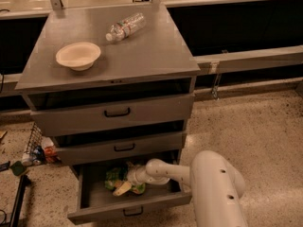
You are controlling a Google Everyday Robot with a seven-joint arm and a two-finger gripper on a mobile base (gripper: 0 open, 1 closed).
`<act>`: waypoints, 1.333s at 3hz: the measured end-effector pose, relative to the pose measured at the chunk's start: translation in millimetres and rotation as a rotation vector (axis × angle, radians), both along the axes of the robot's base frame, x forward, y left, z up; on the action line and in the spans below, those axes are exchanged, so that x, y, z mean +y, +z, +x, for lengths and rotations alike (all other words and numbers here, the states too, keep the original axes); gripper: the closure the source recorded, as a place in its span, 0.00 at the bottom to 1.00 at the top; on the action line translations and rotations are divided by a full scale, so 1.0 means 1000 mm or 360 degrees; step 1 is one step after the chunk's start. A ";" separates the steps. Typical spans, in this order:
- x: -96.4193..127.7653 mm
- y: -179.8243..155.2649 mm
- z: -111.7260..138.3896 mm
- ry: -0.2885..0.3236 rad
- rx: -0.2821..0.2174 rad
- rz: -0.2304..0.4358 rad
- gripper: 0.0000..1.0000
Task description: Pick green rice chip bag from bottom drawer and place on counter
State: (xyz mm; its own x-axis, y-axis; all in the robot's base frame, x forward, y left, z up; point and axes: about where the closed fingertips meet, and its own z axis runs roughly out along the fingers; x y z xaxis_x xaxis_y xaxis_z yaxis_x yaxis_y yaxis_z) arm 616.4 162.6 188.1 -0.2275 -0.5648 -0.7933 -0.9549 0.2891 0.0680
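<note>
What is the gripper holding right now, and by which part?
Cannot tell. The gripper is inside the bottom drawer, right against the green rice chip bag, but an actual grip on it isn't visible.

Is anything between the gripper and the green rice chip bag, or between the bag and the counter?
Nothing visible between the gripper and the green rice chip bag; it is at the bag in the bottom drawer. Two upper drawers lie between bag and counter, which holds a bowl and bottle.

tool in open bottom drawer, at green rice chip bag
</note>
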 end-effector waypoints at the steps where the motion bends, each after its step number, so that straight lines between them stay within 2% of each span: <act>1: 0.000 -0.012 0.009 -0.0046 -0.0002 -0.0062 0.00; 3: 0.001 -0.030 0.016 -0.0030 0.0011 -0.0154 0.00; 4: 0.004 -0.039 0.019 -0.0006 0.0028 -0.0178 0.12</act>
